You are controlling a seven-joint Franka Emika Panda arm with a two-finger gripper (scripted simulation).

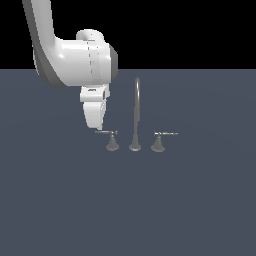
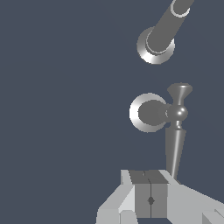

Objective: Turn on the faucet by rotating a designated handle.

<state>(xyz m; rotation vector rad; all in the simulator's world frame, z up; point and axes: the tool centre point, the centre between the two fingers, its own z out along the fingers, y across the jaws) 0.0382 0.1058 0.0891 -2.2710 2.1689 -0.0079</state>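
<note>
Approach step: the tool (image 2: 151, 199), fingers pressed together and empty, sits beside the handle (image 1: 111, 137) lever tip — next, a sideways push to rotate it.

In the exterior view the arm (image 1: 60, 55) runs out past the top edge, and the end effector (image 1: 98, 125) is seen side-on, so its finger gap cannot be judged. In the wrist view the spout (image 2: 168, 24) is cut off at the top edge. There the end effector's lower part leaves the frame, and the tip of the handle (image 2: 176, 131) lever slips behind a finger.
</note>
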